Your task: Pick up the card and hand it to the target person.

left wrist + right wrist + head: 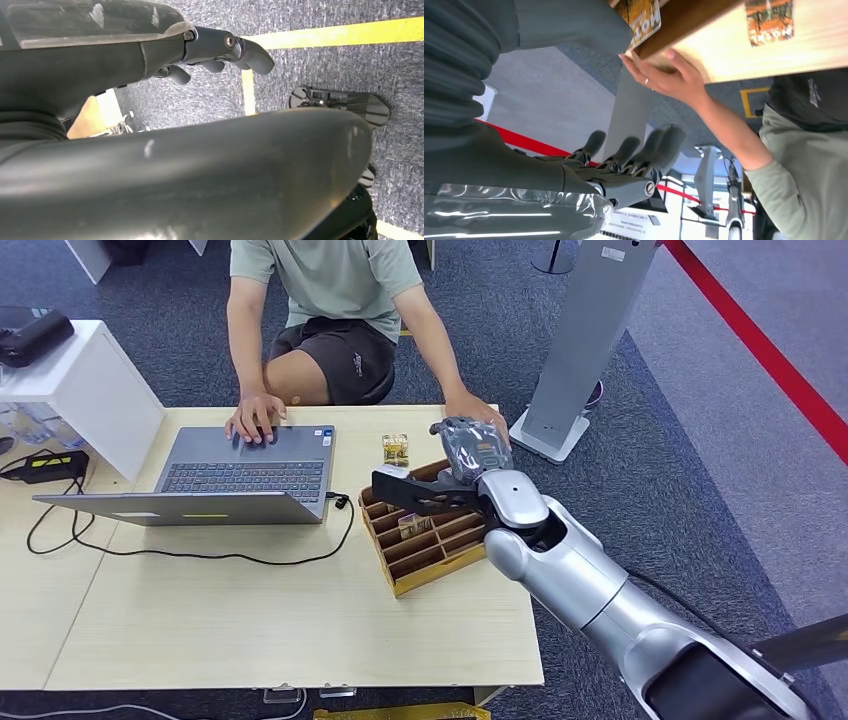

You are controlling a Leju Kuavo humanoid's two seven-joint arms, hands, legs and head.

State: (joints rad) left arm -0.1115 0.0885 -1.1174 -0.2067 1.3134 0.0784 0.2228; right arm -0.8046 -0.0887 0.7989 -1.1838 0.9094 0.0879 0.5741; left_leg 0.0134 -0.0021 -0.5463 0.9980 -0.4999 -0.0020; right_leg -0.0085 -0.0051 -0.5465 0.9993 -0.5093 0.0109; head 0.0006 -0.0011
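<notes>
Right wrist view is the useful one: the card [644, 16], orange with printing on it, sits right against the tip of the right hand [589, 165]'s thick thumb. Honestly I can't tell whether it's pinched there or just resting against it, because the dark fingers [634, 150] stretch out straight and well clear of the thumb, so the right hand's grip is a "can't tell" from me. The person's hand [672, 75] is at the table edge just beside that card, fingertips almost on it, which looks to me like the handover hasn't begun yet. So I reckon pickup is still to be done, and the actual pass plus letting go come after that. From the head view, the right hand hovers over the far corner of the wooden divider tray [425, 565], close to the person's hand. A second card [395, 448] lies on the table [250, 620] near the laptop [240, 475]. The left hand [210, 57] hangs down by the carpet, fingers loosely apart, holding nothing.
</notes>
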